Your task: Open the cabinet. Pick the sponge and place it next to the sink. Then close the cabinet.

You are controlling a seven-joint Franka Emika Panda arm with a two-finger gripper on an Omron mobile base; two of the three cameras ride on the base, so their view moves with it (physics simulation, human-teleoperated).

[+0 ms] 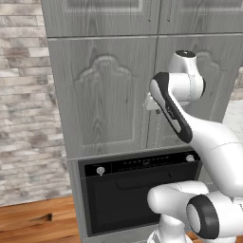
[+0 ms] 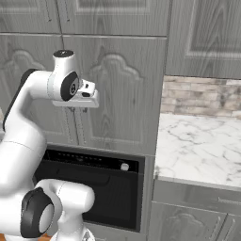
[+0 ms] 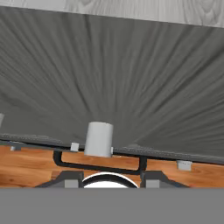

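**Robot arm pressed close to closed kitchen cabinet**

A tall light-grey cabinet [image 1: 102,95] with two arched-panel doors fills the wall ahead, both doors flush and shut, above a black built-in oven [image 1: 137,190] with a dark glass front and a strip of controls. Plainer cabinets [image 2: 113,16] run across above the cabinet. To the left of the cabinet stands a pale brick wall [image 1: 23,109] over a strip of wooden floor [image 1: 33,216]. To the right of the cabinet lies a white marble table [image 2: 197,150], bare on top, backed by more brick and carried on dark-grey low doors.

The white arm bends up in front of the oven and brings its tool [image 2: 81,107] to the seam where the cabinet's two doors meet, at the height of the slim vertical handles [image 2: 78,127]. From the hand camera the door face is very near, a pale cylinder [image 3: 99,139] stands just before the fingers [image 3: 70,178], and the fingers stand wide apart; they do not pinch a handle. The sponge is not seen with the doors shut.

Open room lies to the right of the cabinet, over the marble table; to the left, the brick wall closes in tight.
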